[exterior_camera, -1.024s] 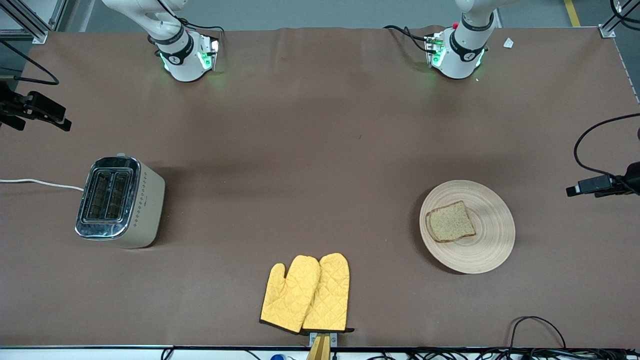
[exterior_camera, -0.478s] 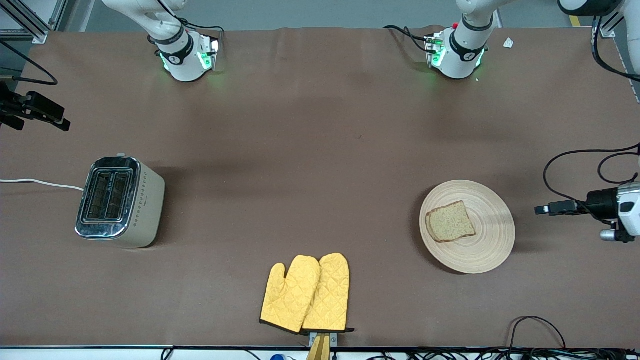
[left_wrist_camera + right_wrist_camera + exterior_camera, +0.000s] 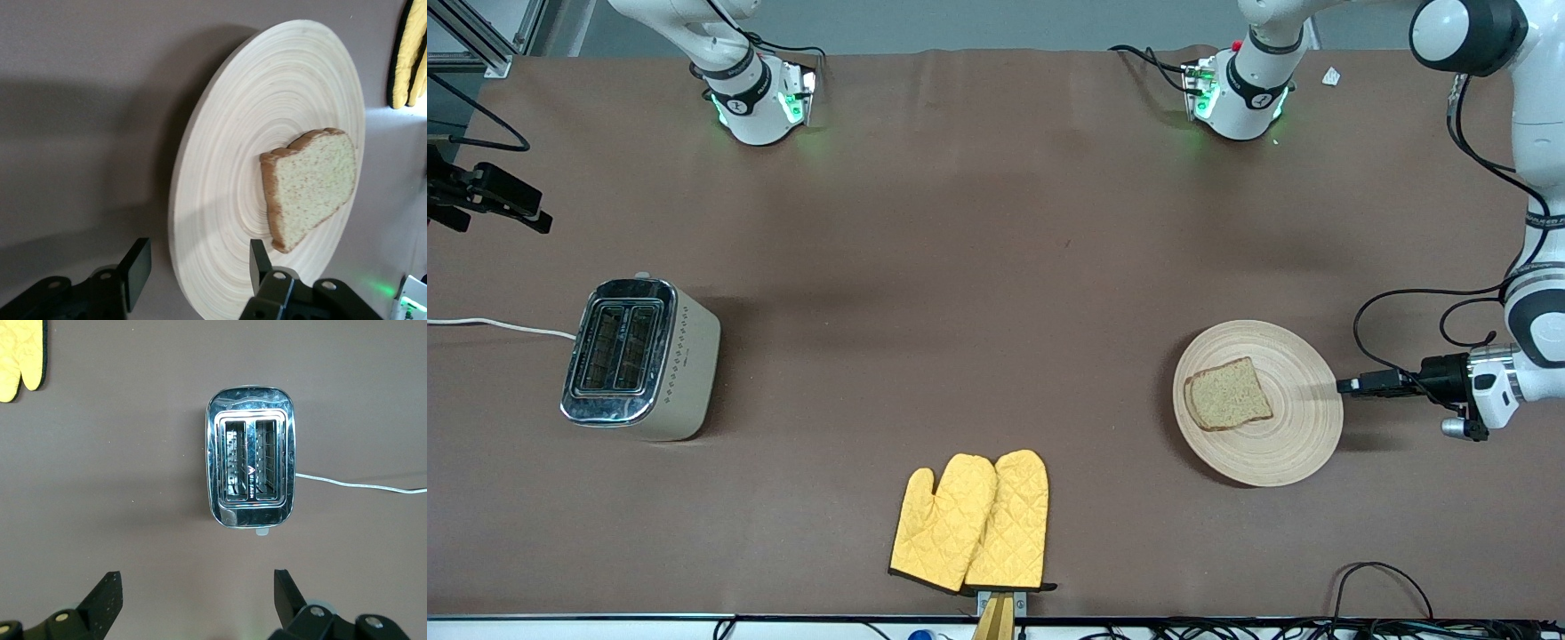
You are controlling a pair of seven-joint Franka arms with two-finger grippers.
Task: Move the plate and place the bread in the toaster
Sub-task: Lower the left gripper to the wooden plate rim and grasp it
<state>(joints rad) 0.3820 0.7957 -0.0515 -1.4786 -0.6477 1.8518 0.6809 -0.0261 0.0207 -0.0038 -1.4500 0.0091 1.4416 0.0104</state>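
I find the left end effector (image 3: 1347,386) at the plate's (image 3: 1294,444) three o'clock rim, fingers parted astride the edge, nothing grasped. The bread (image 3: 1227,395) lies on it. The right end effector (image 3: 198,597), released, waits above the toaster (image 3: 640,358).

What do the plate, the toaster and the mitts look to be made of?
Plate: seemingly pale unvarnished wood, matte, with concentric turned grooves. Toaster: cream body, probably painted metal or plastic, under a mirror-bright chrome top. Mitts: yellow quilted fabric, diamond stitching, dark edging.
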